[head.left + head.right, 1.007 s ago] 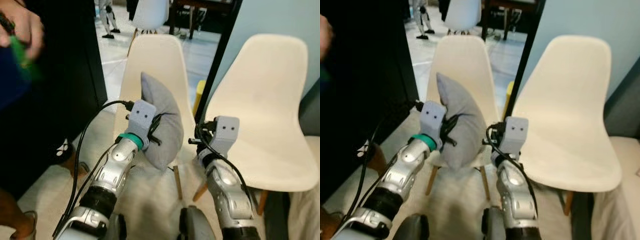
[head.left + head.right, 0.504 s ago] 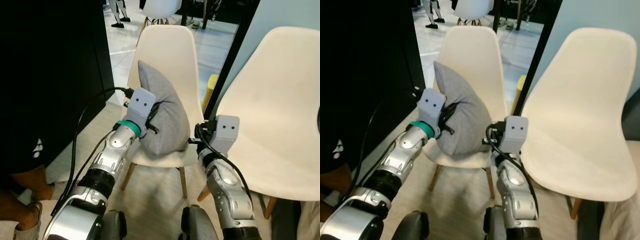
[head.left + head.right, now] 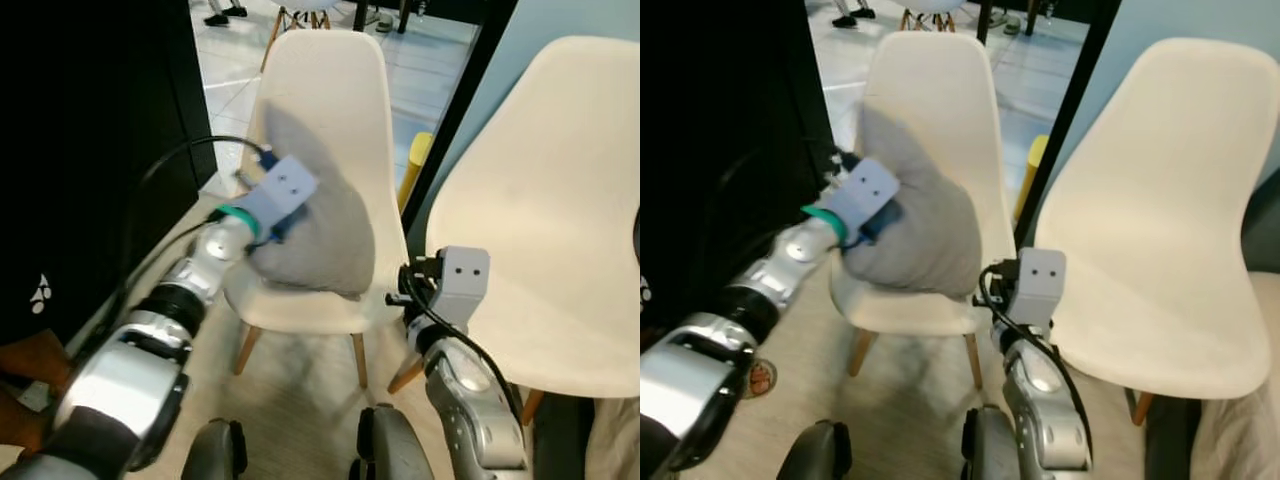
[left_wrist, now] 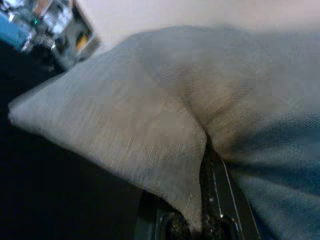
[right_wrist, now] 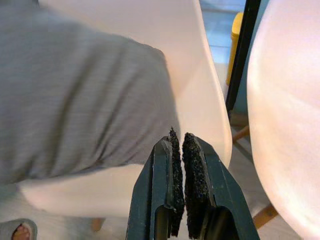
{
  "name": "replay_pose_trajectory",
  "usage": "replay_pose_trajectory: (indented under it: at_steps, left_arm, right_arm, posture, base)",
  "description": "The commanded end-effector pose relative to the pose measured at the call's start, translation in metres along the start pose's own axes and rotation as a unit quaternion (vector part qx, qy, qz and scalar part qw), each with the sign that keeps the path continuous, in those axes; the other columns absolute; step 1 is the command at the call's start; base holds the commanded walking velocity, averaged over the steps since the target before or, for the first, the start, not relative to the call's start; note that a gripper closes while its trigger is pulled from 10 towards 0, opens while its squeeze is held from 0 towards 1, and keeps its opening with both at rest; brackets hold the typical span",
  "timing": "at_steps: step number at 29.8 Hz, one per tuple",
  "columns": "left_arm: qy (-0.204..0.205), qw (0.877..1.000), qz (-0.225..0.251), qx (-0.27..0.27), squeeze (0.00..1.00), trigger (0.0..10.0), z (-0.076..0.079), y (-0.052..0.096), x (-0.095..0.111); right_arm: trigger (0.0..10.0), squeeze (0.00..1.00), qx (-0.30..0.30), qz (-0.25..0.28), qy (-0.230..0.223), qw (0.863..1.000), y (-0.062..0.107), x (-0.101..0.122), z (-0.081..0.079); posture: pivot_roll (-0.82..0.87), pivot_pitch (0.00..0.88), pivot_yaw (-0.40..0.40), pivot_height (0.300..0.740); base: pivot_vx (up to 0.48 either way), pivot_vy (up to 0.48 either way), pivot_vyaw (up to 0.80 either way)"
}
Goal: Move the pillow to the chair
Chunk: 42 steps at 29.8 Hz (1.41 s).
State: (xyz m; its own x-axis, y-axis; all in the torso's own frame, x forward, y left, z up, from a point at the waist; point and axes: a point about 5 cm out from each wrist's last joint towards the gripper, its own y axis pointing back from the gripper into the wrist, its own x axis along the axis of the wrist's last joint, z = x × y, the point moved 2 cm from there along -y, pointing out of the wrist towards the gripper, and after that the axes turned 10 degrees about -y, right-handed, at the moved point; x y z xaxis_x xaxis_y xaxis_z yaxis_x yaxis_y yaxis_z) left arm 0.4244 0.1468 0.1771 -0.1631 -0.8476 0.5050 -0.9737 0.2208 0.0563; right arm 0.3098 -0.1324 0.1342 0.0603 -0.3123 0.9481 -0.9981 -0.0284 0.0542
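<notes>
Pale tiled floor [image 3: 225, 75] runs across the top of my head view, with a black wall panel [image 3: 90, 150] filling the left side and a light blue wall [image 3: 560, 25] at upper right. Two cream moulded plastic chairs on wooden legs stand side by side: the left chair [image 3: 330, 90] in the middle of the frame, the right chair [image 3: 540, 230] toward the right edge, a black vertical post [image 3: 455, 110] between them.

My left arm reaches diagonally up from the lower left, wrist canted, and the left gripper [image 4: 212, 200] is pinching a fold of the soft grey fabric pillow [image 3: 320, 220]; the wrist view shows cloth bunched between the black fingers. That pillow sits on the left chair's seat, leaning against its backrest.

My right arm rises from the bottom centre-right, forearm upright, in front of the gap between the chairs. The right gripper [image 5: 179, 185] has its padded fingers pressed together on nothing, pointing at the left chair's seat edge just beside the pillow

A person's dark-clothed leg [image 3: 30, 310] shows at lower left
</notes>
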Motion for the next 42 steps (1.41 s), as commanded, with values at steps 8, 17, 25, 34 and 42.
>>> replay_pose_trajectory:
  at_steps: [8, 17, 25, 34, 42]
  left_arm:
    - [0.065, 0.992, -0.098, -0.038, 0.00, 10.0, 0.039, 0.019, -0.046]
    - [0.022, 0.998, -0.021, -0.061, 0.00, 10.0, 0.055, 0.006, -0.001]
    - [0.029, 0.991, 0.057, -0.119, 0.00, 10.0, 0.069, 0.000, 0.039]
    - [-0.085, 0.992, -0.013, -0.094, 1.00, 10.0, 0.049, 0.001, 0.004]
    - [-0.126, 0.989, -0.059, -0.045, 1.00, 10.0, 0.018, 0.002, -0.018]
  right_arm:
    - [10.0, 0.00, 0.001, -0.019, -0.002, 1.000, 0.007, -0.004, -0.005]
    - [10.0, 0.00, -0.001, -0.017, 0.004, 1.000, 0.010, 0.001, -0.004]
    - [10.0, 0.00, -0.007, -0.018, 0.009, 1.000, 0.013, 0.002, -0.001]
    - [10.0, 0.00, -0.004, -0.017, 0.004, 1.000, 0.009, -0.001, -0.008]
    - [10.0, 0.00, 0.016, -0.013, 0.010, 1.000, -0.001, 0.002, -0.014]
  posture:
    - [-0.10, 0.212, 0.020, 0.610]
    - [-0.14, 0.205, 0.033, 0.610]
    - [-0.14, 0.196, 0.046, 0.610]
    - [-0.11, 0.164, 0.049, 0.610]
    - [-0.12, 0.095, 0.033, 0.610]
  base:
    - [0.000, 0.000, 0.00]
    - [0.000, 0.000, 0.00]
    - [0.000, 0.000, 0.00]
    - [0.000, 0.000, 0.00]
    - [0.000, 0.000, 0.00]
